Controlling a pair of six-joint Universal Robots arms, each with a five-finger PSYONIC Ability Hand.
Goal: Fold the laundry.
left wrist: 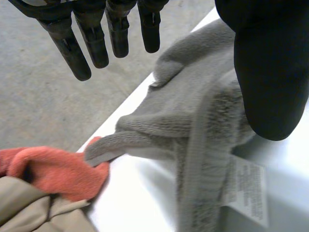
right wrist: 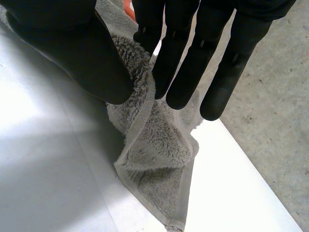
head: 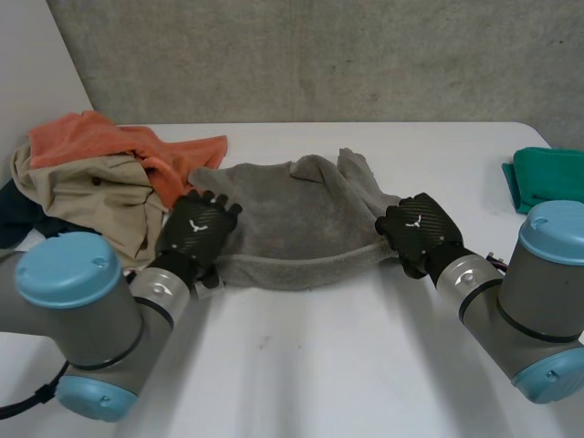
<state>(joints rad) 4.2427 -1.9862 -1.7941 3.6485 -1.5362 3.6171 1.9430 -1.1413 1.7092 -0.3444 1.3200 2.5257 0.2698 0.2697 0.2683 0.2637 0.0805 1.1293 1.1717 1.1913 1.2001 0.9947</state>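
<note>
Grey towel (head: 301,224), fold starting: your right hand (head: 418,230) is pinching one end; your left hand (head: 196,226) is moving open above the table at the other, likely needing a grip next.

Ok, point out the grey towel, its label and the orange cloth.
grey towel (head: 292,224): head view, its flat middle.
label (left wrist: 247,188): left wrist view, centre of the white tag.
orange cloth (left wrist: 58,169): left wrist view, its rounded folded end.
</note>
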